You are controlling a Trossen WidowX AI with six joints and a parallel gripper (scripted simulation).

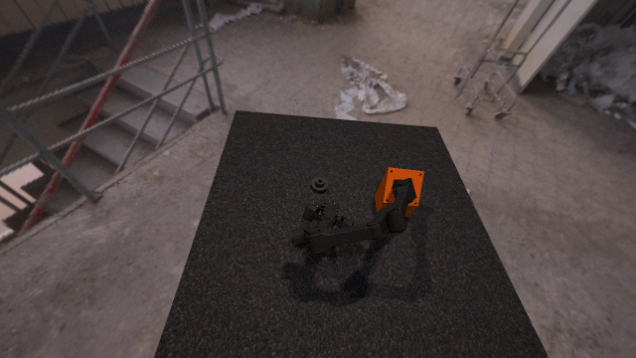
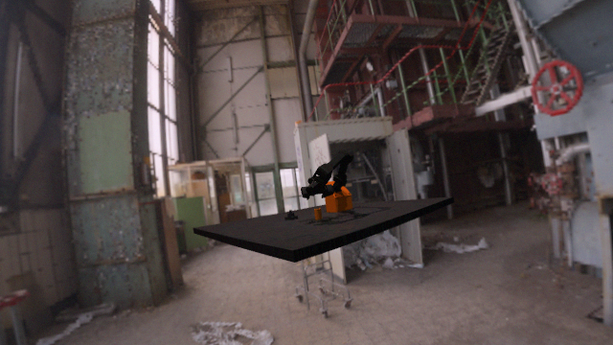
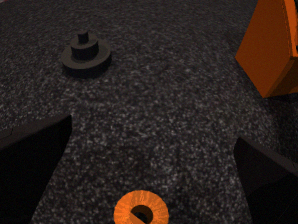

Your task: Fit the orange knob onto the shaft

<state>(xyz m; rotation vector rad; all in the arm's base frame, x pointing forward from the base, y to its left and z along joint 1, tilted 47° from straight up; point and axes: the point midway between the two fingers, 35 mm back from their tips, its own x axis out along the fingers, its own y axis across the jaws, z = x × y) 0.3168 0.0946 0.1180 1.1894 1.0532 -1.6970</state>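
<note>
Watching through wrist view: my gripper wide open, nothing between fingers. Orange knob upright on dark table, hole facing up, below raised arm. Farther off, round pedestal apart from knob, shaft bare. Orange block under arm's base end. Beyond table, I see wheeled cart on floor.

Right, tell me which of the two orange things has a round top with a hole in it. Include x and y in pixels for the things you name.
The orange knob [image 2: 318, 214] [image 3: 123, 212], the small upright cylinder; the other, a larger box [image 2: 338, 203] [image 3: 265, 52], is flat-sided.
</note>
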